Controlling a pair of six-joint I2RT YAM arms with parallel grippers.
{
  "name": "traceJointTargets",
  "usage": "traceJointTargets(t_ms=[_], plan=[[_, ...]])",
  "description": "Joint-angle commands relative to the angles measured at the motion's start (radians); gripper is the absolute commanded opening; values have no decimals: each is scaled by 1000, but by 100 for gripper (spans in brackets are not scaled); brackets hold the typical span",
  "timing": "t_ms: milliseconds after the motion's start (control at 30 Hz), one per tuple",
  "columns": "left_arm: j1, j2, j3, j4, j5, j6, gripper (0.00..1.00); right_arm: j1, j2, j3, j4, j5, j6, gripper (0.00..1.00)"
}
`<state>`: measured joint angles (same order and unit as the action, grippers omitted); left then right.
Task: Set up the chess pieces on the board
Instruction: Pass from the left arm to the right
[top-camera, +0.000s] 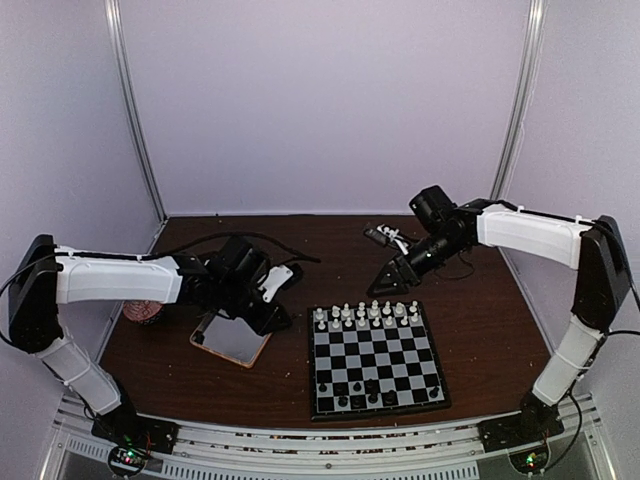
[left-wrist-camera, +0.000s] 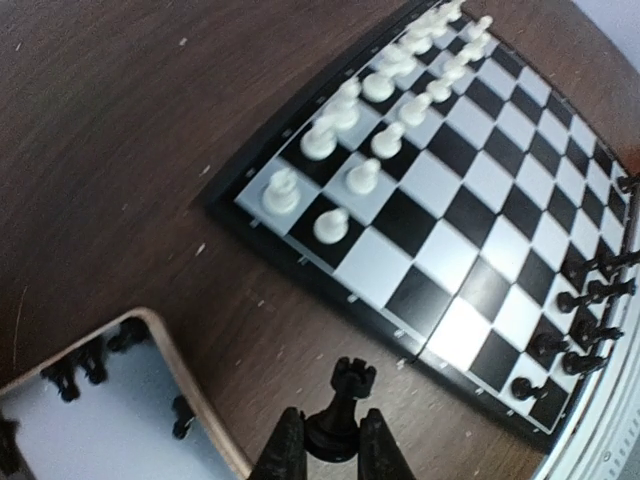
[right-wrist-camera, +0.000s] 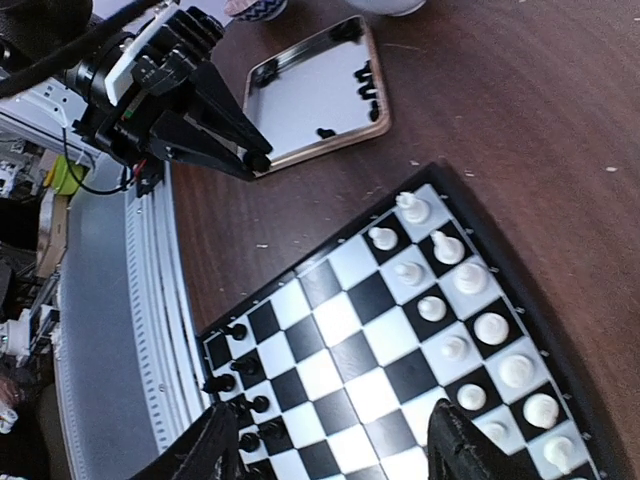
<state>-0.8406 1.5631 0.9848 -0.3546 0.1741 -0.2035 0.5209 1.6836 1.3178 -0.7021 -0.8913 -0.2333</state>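
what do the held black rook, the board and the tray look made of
Rook: probably plastic; black with a slight sheen.
Board: smooth semi-gloss surface, glare on the squares; plastic or laminate, can't tell.
Tray: tan wood-look rim, pale smooth floor, possibly metal.

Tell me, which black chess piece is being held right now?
The black rook pinched in the left gripper; all other black pieces stand on the board or lie in the tray.
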Motion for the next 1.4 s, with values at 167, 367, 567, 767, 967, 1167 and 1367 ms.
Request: traceJointTargets(t_ms=[167,367,567,767,967,1167,1367], plan=[[-115,30,66,274,88,-85,13,129,160,144,-61,-106,130,63],[-144,75,111,310,94,-105,13,140,185,143,-18,-154,194,64],[-147,104,142,309,106,-107,13,148,190,122,28,-204,235,61],[-147,110,150,297,103,-102,14,150,203,115,42,-236,250,44],[-147,120,158,293,100,-103,14,149,216,109,57,-266,267,31],[-147,126,158,291,91,-102,15,149,209,99,71,-276,271,15],[-147,122,157,262,48,-95,24,142,180,85,85,-253,271,9]])
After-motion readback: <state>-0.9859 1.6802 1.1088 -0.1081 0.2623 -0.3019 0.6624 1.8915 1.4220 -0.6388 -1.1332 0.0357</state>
